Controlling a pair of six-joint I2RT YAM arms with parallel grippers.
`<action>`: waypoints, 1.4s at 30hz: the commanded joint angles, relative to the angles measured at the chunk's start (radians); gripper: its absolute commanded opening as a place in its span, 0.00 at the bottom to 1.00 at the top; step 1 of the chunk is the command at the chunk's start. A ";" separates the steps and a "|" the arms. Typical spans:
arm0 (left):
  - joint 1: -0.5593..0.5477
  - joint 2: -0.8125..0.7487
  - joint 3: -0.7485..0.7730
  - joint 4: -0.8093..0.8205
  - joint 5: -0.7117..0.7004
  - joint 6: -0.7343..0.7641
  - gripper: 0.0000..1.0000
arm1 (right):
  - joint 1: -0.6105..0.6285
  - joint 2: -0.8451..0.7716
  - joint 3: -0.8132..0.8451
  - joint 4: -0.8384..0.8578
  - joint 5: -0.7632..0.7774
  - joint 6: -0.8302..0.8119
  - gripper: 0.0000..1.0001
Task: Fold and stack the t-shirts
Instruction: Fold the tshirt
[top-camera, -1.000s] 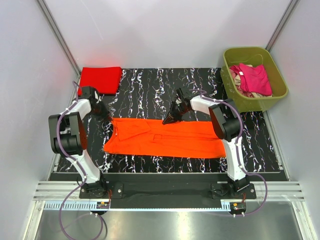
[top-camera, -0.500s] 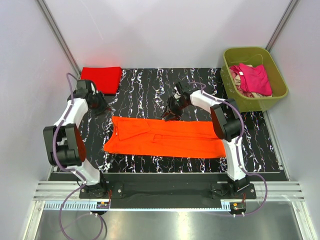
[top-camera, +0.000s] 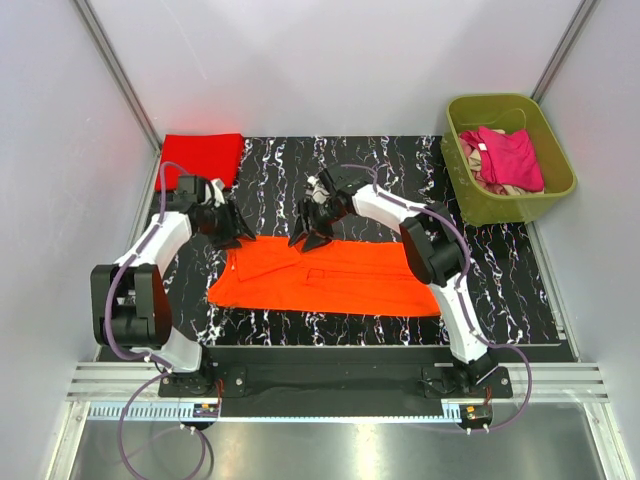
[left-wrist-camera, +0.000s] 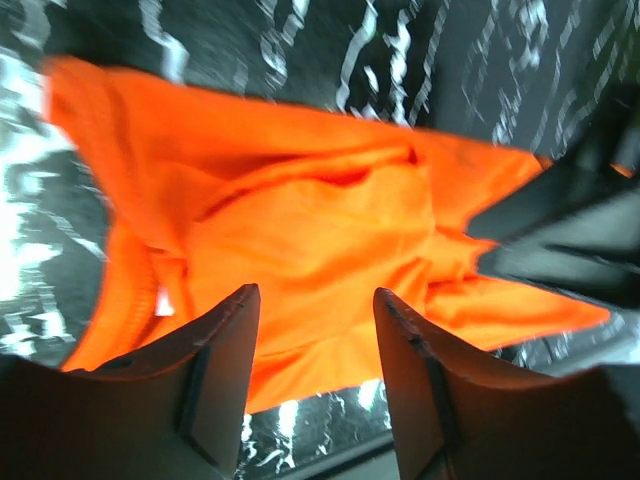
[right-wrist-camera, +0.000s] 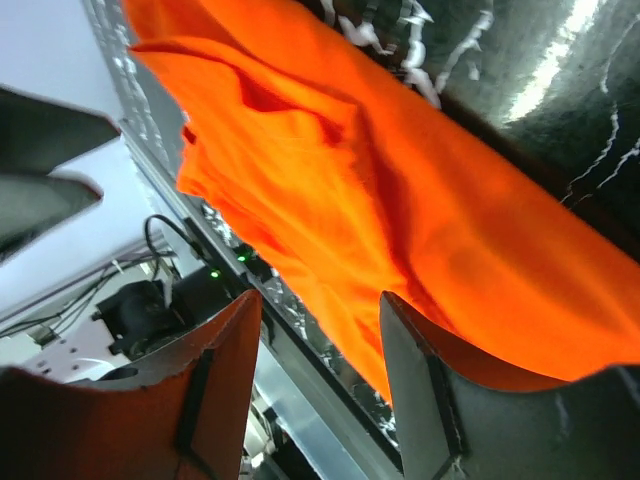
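A bright orange t-shirt (top-camera: 330, 275) lies as a long flat band across the black marbled table (top-camera: 400, 170). Both grippers hover over the left part of its far edge. My left gripper (top-camera: 240, 235) is open, with orange cloth (left-wrist-camera: 300, 230) beneath the gap and nothing between the fingers (left-wrist-camera: 225, 350). My right gripper (top-camera: 305, 232) is open too, above the orange cloth (right-wrist-camera: 400, 200), its fingers (right-wrist-camera: 420, 370) holding nothing. A red t-shirt (top-camera: 203, 157) lies folded at the back left corner. A magenta pink t-shirt (top-camera: 505, 158) and a bit of beige cloth (top-camera: 487, 183) sit in the tub.
The olive-green plastic tub (top-camera: 497, 99) stands at the back right, off the table's corner. White walls close in on both sides and at the back. The right arm's dark gripper (left-wrist-camera: 570, 230) shows at the right of the left wrist view.
Both grippers have gone from shut to open. The left one swung right and the right one swung left, and they now stand close together over the shirt's far left edge.
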 joint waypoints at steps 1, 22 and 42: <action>-0.035 0.004 -0.031 0.042 0.121 -0.004 0.53 | 0.009 0.027 -0.011 0.010 -0.042 -0.050 0.57; -0.071 0.013 -0.046 0.051 0.140 -0.005 0.52 | 0.036 0.085 0.013 0.056 -0.029 -0.027 0.56; -0.071 0.016 -0.064 0.053 0.135 0.002 0.52 | 0.051 -0.051 -0.191 0.145 -0.082 0.039 0.47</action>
